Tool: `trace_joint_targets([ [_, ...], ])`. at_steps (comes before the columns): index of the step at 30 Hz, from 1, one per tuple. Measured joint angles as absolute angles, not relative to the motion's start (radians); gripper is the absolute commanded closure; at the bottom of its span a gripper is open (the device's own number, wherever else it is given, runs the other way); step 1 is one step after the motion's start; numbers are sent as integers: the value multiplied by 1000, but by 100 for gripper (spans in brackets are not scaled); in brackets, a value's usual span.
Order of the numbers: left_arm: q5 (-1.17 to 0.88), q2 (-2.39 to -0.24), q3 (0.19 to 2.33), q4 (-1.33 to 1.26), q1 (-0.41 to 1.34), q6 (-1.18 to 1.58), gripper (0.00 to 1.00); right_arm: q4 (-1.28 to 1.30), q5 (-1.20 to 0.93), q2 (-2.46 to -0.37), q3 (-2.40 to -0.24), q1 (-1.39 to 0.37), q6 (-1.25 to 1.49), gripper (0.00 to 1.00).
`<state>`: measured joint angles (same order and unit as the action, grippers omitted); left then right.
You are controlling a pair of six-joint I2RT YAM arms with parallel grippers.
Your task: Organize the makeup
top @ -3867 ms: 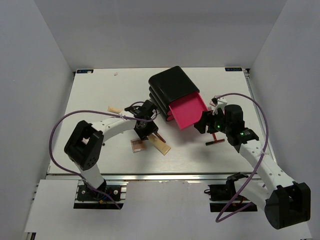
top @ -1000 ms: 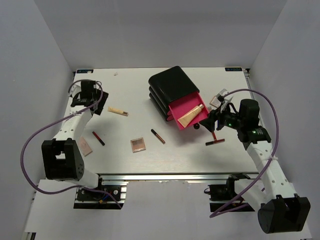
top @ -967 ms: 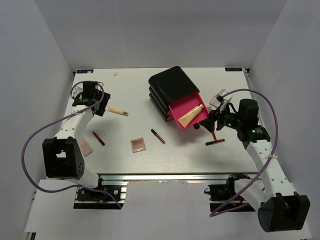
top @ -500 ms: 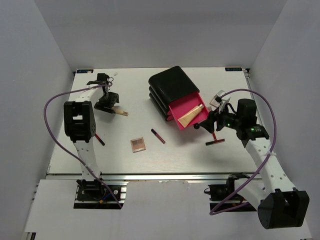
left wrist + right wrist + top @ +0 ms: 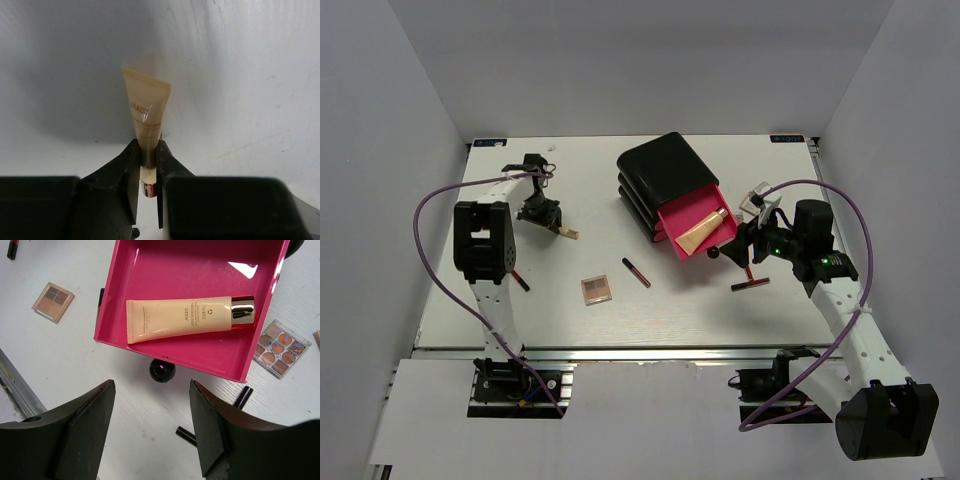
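My left gripper (image 5: 541, 212) is shut on a small tan tube (image 5: 565, 232) at the far left of the table; in the left wrist view the tube (image 5: 147, 115) sticks out ahead of the closed fingers (image 5: 131, 165). My right gripper (image 5: 740, 243) is open and empty just in front of the open pink drawer (image 5: 682, 214). In the right wrist view it (image 5: 150, 390) faces the drawer's black knob (image 5: 162, 371). A larger tan tube (image 5: 185, 320) lies in the drawer (image 5: 175, 270). A square palette (image 5: 597, 289) and a black-and-red stick (image 5: 636, 272) lie mid-table.
The black three-drawer box (image 5: 665, 168) stands at the back centre. A many-shade palette (image 5: 280, 348) lies right of the drawer. A black-and-red stick (image 5: 750, 284) lies under my right arm. Another stick (image 5: 519, 282) lies by the left arm's links.
My left gripper swung from the far left edge onto the small tan tube, closed on it and shifted it slightly right and nearer. The right gripper has barely moved.
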<state>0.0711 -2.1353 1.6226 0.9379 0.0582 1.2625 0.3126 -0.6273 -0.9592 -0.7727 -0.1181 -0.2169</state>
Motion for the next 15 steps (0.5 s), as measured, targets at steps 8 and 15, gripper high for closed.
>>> trace_joint_targets([
  [8,-55,-1920,1400,612,118,1085,100,296,-623,-955,-767,-118,-208,100],
  [15,-259,-1517,1082,-21,390,796,100,250,-595,-936,-738,-118,-154,100],
])
